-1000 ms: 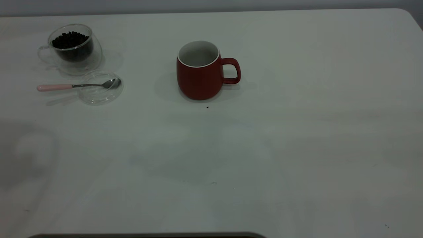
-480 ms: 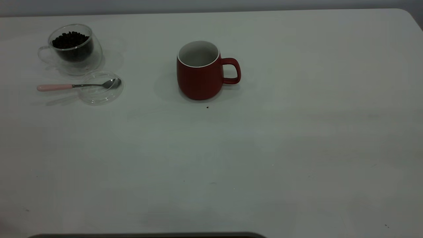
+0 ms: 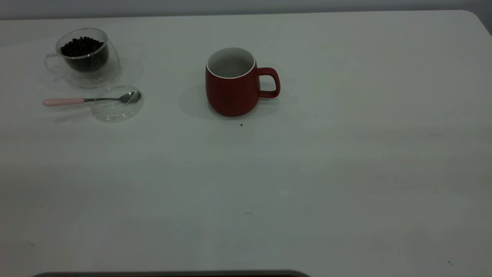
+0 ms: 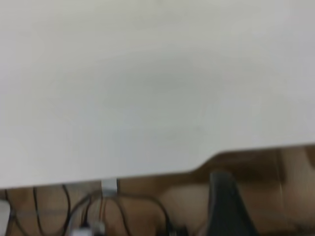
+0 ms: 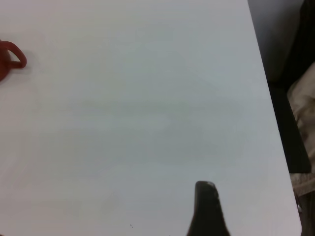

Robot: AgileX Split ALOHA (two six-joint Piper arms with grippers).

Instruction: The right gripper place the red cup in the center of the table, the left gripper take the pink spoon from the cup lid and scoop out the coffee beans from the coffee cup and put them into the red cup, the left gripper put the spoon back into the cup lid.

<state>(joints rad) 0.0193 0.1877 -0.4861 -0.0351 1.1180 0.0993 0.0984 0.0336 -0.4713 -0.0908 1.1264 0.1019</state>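
The red cup (image 3: 231, 82) stands upright near the middle of the table (image 3: 346, 161), handle to the right, white inside. Its handle shows in the right wrist view (image 5: 12, 58). The coffee cup (image 3: 85, 55) with coffee beans (image 3: 81, 46) stands at the far left. In front of it lies the cup lid (image 3: 116, 103). The pink spoon (image 3: 65, 101) rests with its bowl on the lid and its handle pointing left. Neither gripper shows in the exterior view. My left gripper (image 4: 227, 206) is over the table's edge. My right gripper (image 5: 207, 209) is over bare table, far from the cup.
A tiny dark speck (image 3: 241, 124) lies just in front of the red cup. The left wrist view shows the table's edge (image 4: 162, 173) with cables (image 4: 93, 211) beyond it. The right wrist view shows the table's side edge (image 5: 275, 123).
A faint shadow on the near left of the table has faded away. The cups, lid and spoon have not moved.
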